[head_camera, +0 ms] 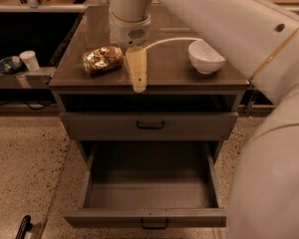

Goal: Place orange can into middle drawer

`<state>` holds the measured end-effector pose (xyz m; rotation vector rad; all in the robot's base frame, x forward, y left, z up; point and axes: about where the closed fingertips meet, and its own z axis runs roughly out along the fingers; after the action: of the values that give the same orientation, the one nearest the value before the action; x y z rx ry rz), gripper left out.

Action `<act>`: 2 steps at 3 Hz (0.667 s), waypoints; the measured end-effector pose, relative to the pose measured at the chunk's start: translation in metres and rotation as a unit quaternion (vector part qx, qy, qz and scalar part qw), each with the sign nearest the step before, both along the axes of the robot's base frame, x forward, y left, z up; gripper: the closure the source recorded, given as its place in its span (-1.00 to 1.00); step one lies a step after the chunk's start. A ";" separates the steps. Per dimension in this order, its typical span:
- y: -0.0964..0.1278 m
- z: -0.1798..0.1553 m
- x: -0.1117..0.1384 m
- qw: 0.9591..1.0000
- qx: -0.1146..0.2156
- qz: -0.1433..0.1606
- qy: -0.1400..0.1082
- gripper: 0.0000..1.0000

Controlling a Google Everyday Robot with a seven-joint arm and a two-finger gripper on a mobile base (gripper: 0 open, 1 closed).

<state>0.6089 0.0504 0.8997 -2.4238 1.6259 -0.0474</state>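
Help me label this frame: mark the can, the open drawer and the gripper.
can (103, 59): camera view, middle of its label.
drawer (149, 195): camera view, bare floor inside.
gripper (138, 86): camera view, its lower tip, just right of the can.

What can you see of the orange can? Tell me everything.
The orange can is a small drinks can, mottled orange-gold and brown, shiny like metal. It lies on its side on the cabinet top, left of centre. The gripper hangs just right of it in the view; whether they touch cannot be told.
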 end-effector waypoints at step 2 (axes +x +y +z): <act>0.017 -0.001 0.048 0.998 -0.015 0.047 -0.039 -1.00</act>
<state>0.6573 0.0673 0.8982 -2.4839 1.4878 -0.1507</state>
